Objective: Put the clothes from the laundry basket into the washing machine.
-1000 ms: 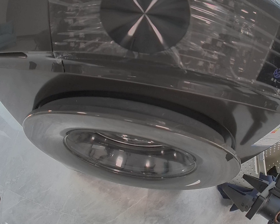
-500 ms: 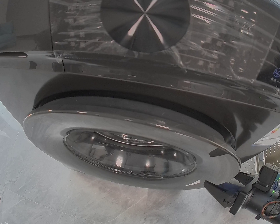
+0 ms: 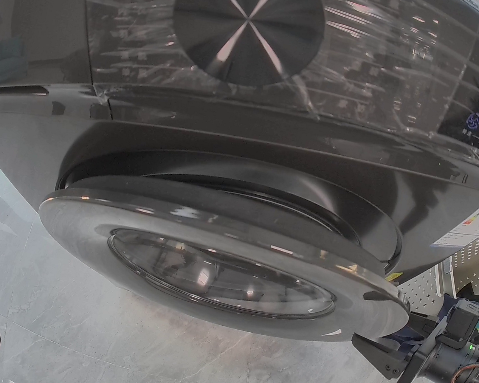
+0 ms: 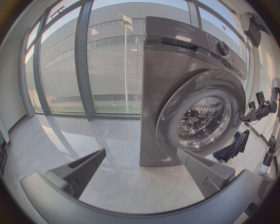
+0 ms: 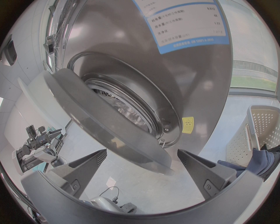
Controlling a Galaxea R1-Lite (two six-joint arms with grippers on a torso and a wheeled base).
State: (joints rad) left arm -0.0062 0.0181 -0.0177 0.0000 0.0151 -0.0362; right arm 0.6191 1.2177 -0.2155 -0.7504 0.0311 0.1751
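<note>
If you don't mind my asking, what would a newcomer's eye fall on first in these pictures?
The glossy dark grey washing machine looms over the head view, its round glass-windowed door ajar on the robot's right side. The right gripper sits open with that door's edge between its fingers. Beside the machine, farther right, dark blue clothes hang over the rim of a white perforated laundry basket.

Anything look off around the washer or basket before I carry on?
One thing: a dark blue garment hangs over the rim of the laundry basket and trails down toward the floor beside the washing machine. The door is only partly open; nothing looks damaged.
</note>
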